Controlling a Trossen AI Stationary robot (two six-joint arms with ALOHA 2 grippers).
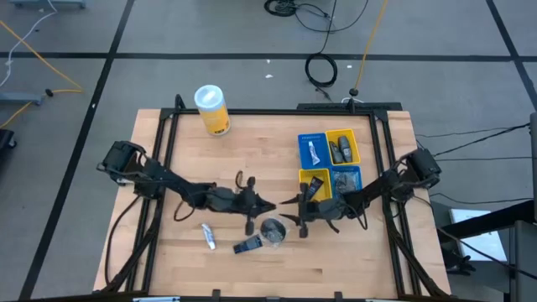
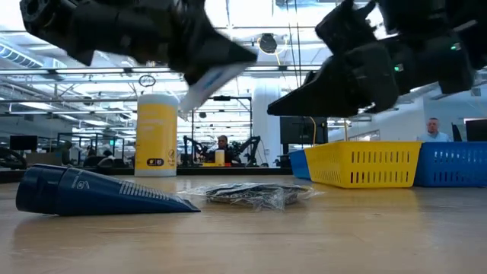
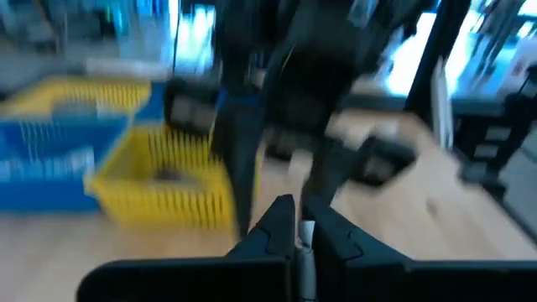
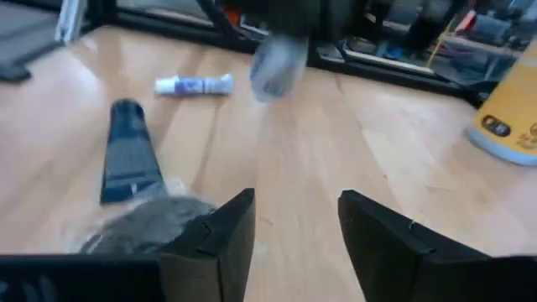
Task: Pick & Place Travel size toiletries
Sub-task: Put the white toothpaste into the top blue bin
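The left pincer (image 1: 267, 206) hangs above the wooden bench (image 1: 268, 143), near the middle of the frame in the high view. Its fingers are pressed together on a thin white tube (image 3: 307, 239), which pokes out between them in the left wrist view.

The right pincer (image 1: 295, 220) floats just to the right of it, a bit lower in the frame. Its fingers (image 4: 228, 231) are apart with nothing between them.

Under the two pincers, a grey round pouch (image 1: 273, 229) lies flat on the bench. A dark blue tube (image 1: 247, 246) lies just beside it, to the lower left. Another white tube (image 1: 208, 236) lies farther left.

The blue-and-yellow tray (image 1: 312, 178) sits right of the middle, with small things in its boxes. A yellow canister (image 1: 213, 110) stands in the upper left part of the bench.
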